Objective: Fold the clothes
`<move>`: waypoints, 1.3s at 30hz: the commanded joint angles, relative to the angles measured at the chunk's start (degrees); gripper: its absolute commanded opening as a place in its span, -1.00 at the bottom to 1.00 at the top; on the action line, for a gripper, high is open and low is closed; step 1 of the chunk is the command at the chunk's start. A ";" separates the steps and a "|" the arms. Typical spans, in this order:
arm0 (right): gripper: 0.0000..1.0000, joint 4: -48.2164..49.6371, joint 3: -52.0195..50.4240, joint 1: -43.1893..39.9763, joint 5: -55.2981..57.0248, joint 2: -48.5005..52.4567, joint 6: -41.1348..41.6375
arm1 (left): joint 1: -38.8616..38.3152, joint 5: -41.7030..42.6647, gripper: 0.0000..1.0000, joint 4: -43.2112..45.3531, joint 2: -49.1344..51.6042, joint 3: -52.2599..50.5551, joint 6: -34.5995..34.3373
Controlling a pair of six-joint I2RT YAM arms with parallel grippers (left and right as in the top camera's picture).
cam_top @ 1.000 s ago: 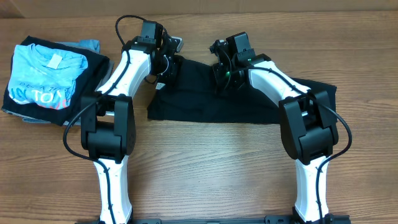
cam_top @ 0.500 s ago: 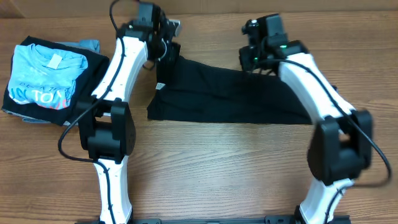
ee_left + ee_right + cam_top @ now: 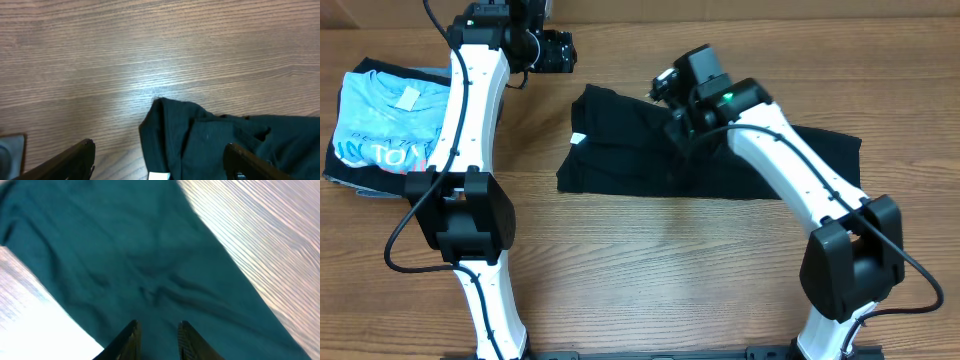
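Observation:
The clothes, a plain black T-shirt (image 3: pixel 740 160), lie in a wide folded band across the table's middle. A white label (image 3: pixel 579 139) shows near the left end. My left gripper (image 3: pixel 560 52) hangs open above bare wood, up and to the left of the shirt. In the left wrist view the shirt's rumpled corner (image 3: pixel 225 140) lies below and between the wide-spread fingers (image 3: pixel 75 157), and my left gripper (image 3: pixel 160 145) holds nothing. My right gripper (image 3: pixel 678 122) hovers over the shirt's upper middle. In the right wrist view my right gripper (image 3: pixel 159 325) has its jaws slightly apart above the fabric (image 3: pixel 125 255), with nothing pinched.
A stack of folded garments with a light blue lettered T-shirt (image 3: pixel 395 125) on top sits at the far left edge. Bare wooden table (image 3: pixel 650 270) lies in front of the shirt, between the two arm bases.
My left gripper opened, let go of the shirt's left corner and drew back up and to the left. My right gripper opened slightly and swung left over the shirt. The lifted edge dropped flat.

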 commanded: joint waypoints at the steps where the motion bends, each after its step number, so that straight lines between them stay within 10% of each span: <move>1: -0.20 2.49 -0.22 3.08 2.23 2.56 -3.39 | -0.59 -3.04 0.72 -0.28 -1.07 0.48 0.09; 18: 0.27 21.46 -0.22 10.64 6.47 12.11 -11.93 | 2.56 -7.56 0.82 0.13 1.55 0.48 -3.61; 39: -0.04 31.93 -0.24 13.60 11.96 20.41 -22.01 | 3.15 -7.58 0.87 0.55 2.38 0.48 -3.56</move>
